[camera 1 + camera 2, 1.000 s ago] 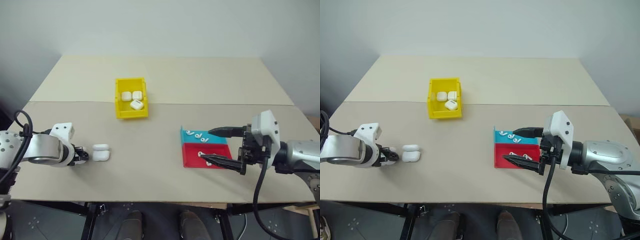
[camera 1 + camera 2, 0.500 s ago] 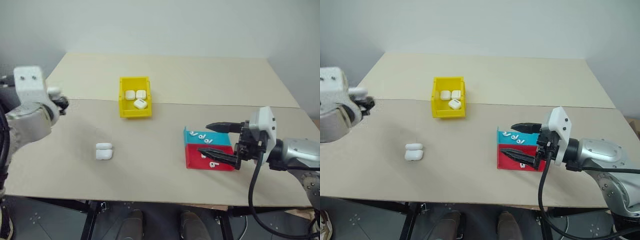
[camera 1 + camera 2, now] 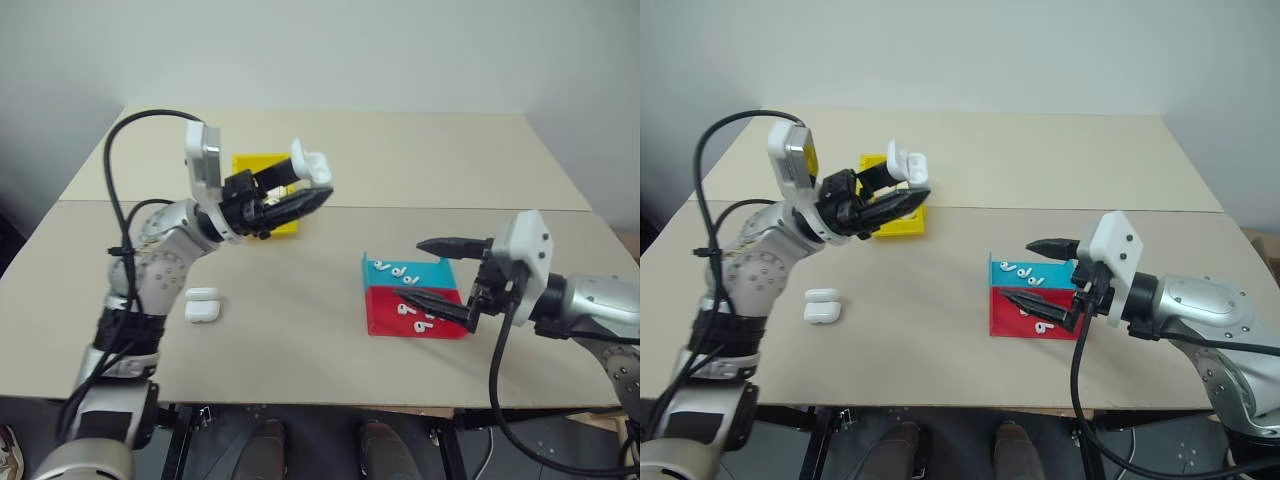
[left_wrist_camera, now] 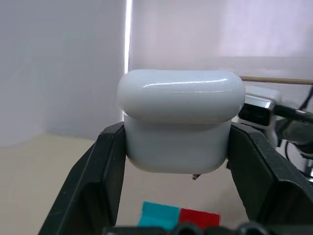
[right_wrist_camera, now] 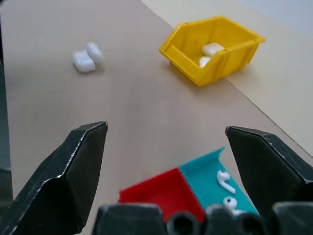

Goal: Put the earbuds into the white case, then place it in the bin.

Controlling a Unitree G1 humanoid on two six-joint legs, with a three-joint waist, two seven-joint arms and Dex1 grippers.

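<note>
Beige table (image 3: 330, 330) against a plain pale wall. Change since a second ago: left end effector (image 3: 300, 185) was down at 9 o'clock beside the pair of cases, now it's up at 11 o'clock, pointing toward table centre, clamped on a small glossy white rounded-square case (image 3: 306, 160). Left wrist view confirms the lid is open, case pinched between both fingers (image 4: 105, 171). One spare white case (image 3: 201, 304) still lies flat at 9 o'clock.

Right end effector (image 3: 435, 272) hasn't moved: jaws wide, nothing held, hovering over the flat blue-and-red tray (image 3: 388, 322) at 3 o'clock. Tiny white stemmed earbuds (image 3: 402, 271) sit in both tray halves, untouched.

Read: pick done, case being brought toward the right side for loading. Lid is already open.

Small bright yellow plastic bin (image 3: 902, 218) at 11–12 o'clock sits just behind the left end effector; the right wrist view shows white cases (image 5: 211, 49) already inside.

Room: centre of table bare between the arms, good handover space. Tray near the 4 o'clock edge, so little margin there. Far half of table open.
</note>
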